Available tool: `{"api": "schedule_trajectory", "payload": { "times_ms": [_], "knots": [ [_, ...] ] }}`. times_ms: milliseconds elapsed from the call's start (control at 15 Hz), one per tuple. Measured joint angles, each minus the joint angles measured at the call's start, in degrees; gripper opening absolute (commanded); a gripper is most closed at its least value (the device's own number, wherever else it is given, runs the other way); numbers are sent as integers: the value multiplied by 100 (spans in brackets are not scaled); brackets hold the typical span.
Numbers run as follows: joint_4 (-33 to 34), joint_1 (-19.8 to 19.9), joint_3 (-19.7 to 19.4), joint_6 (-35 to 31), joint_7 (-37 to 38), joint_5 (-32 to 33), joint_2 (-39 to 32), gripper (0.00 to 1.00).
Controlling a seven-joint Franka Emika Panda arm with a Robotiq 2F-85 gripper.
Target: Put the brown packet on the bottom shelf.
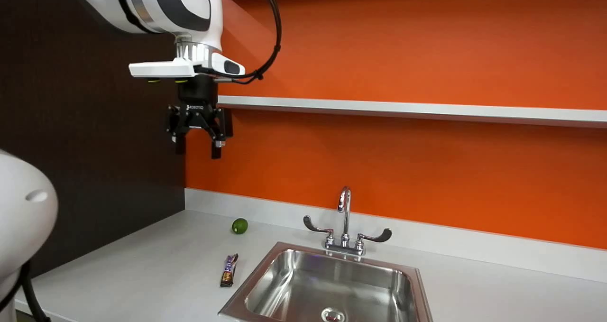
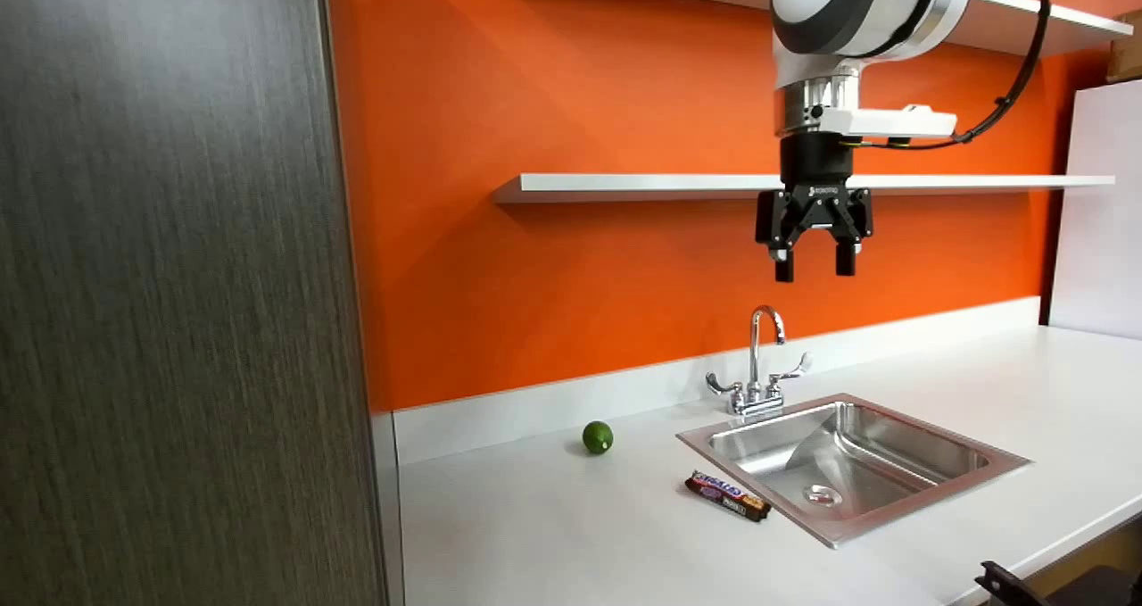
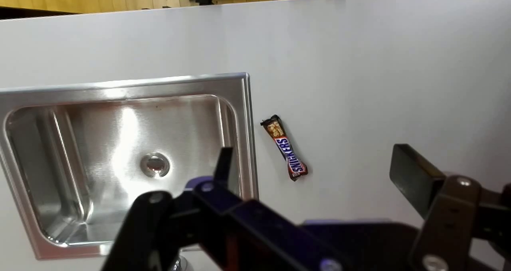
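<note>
The brown packet, a Snickers bar, lies flat on the countertop beside the sink, in both exterior views (image 1: 229, 270) (image 2: 728, 496) and in the wrist view (image 3: 285, 148). The bottom shelf is the light-grey ledge across the orange wall in both exterior views (image 1: 412, 108) (image 2: 642, 183); nothing shows on its front edge, and its top surface is hidden. My gripper (image 1: 198, 152) points down, high above the countertop, with its fingertips below the shelf's height in the pictures. It also shows in an exterior view (image 2: 815, 271) and the wrist view (image 3: 313, 155). It is open and empty.
The steel sink (image 1: 423, 293) is set in the grey countertop (image 2: 535, 517). A faucet with two handles (image 1: 346, 213) stands behind it. A green lime (image 2: 597, 437) lies near the backsplash. A dark panel (image 1: 109, 146) bounds one side. An upper shelf (image 2: 1053, 17) hangs above.
</note>
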State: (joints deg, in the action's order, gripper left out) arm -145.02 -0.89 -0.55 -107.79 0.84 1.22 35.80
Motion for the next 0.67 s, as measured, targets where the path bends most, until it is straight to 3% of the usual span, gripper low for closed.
{"api": "schedule_trajectory", "payload": {
  "times_ms": [267,667],
  "knots": [
    [0,-79,51,-138,0,0,-134,100],
    [-1,-237,289,-1136,9,0,-1081,100]
  ]
}}
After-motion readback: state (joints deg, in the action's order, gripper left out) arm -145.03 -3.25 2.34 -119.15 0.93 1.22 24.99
